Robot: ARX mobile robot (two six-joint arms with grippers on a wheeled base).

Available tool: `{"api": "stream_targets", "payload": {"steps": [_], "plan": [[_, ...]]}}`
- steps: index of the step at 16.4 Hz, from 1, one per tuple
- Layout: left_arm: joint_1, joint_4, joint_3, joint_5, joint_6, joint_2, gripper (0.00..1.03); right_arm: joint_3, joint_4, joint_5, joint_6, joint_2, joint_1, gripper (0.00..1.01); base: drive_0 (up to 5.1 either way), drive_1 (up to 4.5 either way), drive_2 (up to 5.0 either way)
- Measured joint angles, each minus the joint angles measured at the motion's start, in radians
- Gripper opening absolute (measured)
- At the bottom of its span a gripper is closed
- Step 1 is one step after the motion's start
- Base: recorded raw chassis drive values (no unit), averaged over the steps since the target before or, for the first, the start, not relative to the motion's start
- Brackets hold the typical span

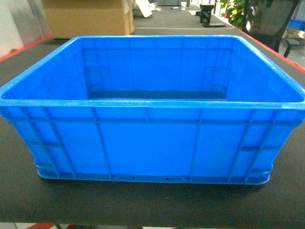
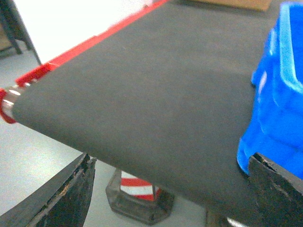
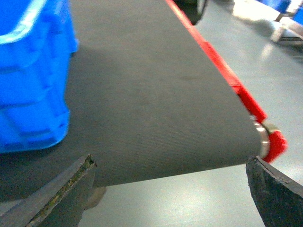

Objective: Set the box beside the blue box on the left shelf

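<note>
The task looks barely begun. The blue box (image 1: 151, 112) sits empty on the near end of a dark belt (image 1: 143, 202) with red side rails, square to the head camera, and no shelf or second blue box shows in any view, so lifting, carrying and setting down are all left to do. Neither arm appears in the head view. The left gripper (image 2: 170, 189) hangs off the near left corner of the belt, its jaws spread wide with nothing between them; the box's corner lies just beside its right finger, though I cannot tell whether they touch. The right gripper (image 3: 170, 189) is likewise wide apart and empty at the near right corner, with the box well off to its left.
</note>
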Motion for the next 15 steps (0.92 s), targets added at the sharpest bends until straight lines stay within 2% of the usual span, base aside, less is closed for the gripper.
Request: {"api": "stream_targets", "payload": {"steps": [2, 5, 6, 7, 8, 9, 10, 11, 13, 15], "plan": [[0.004, 0.029, 0.017, -0.014, -0.001, 0.016, 0.98, 0.005, 0.018, 0.049, 0.011, 0.019, 0.003, 0.98, 0.0, 0.0, 0.0], [-0.001, 0.07, 0.055, -0.013, -0.001, 0.052, 0.98, 0.033, 0.051, 0.068, 0.03, 0.051, 0.009, 0.98, 0.0, 0.0, 0.0], [-0.002, 0.105, 0.087, 0.002, 0.0, 0.094, 0.98, 0.074, 0.103, 0.076, 0.042, 0.096, 0.034, 0.98, 0.0, 0.0, 0.0], [0.024, 0.163, 0.132, 0.062, 0.005, 0.19, 0.98, 0.148, 0.193, 0.06, 0.054, 0.189, 0.078, 0.98, 0.0, 0.0, 0.0], [0.076, 0.211, 0.2, 0.114, 0.006, 0.318, 0.98, 0.219, 0.263, 0.025, 0.056, 0.307, 0.087, 0.98, 0.0, 0.0, 0.0], [0.112, 0.272, 0.299, 0.167, 0.006, 0.462, 0.98, 0.306, 0.267, -0.017, 0.063, 0.43, 0.087, 0.98, 0.0, 0.0, 0.0], [0.126, 0.261, 0.617, 0.359, -0.023, 0.902, 0.98, 0.566, 0.262, -0.212, 0.035, 0.824, 0.048, 0.98, 0.0, 0.0, 0.0], [0.1, 0.169, 0.782, 0.412, -0.016, 1.155, 0.98, 0.714, 0.232, -0.279, 0.054, 1.058, 0.006, 0.98, 0.0, 0.0, 0.0], [0.087, 0.135, 0.864, 0.42, -0.013, 1.263, 0.98, 0.763, 0.234, -0.317, 0.085, 1.167, -0.005, 0.98, 0.0, 0.0, 0.0], [0.084, 0.086, 0.929, 0.418, 0.013, 1.331, 0.98, 0.803, 0.229, -0.338, 0.119, 1.258, -0.005, 0.98, 0.0, 0.0, 0.0]]}}
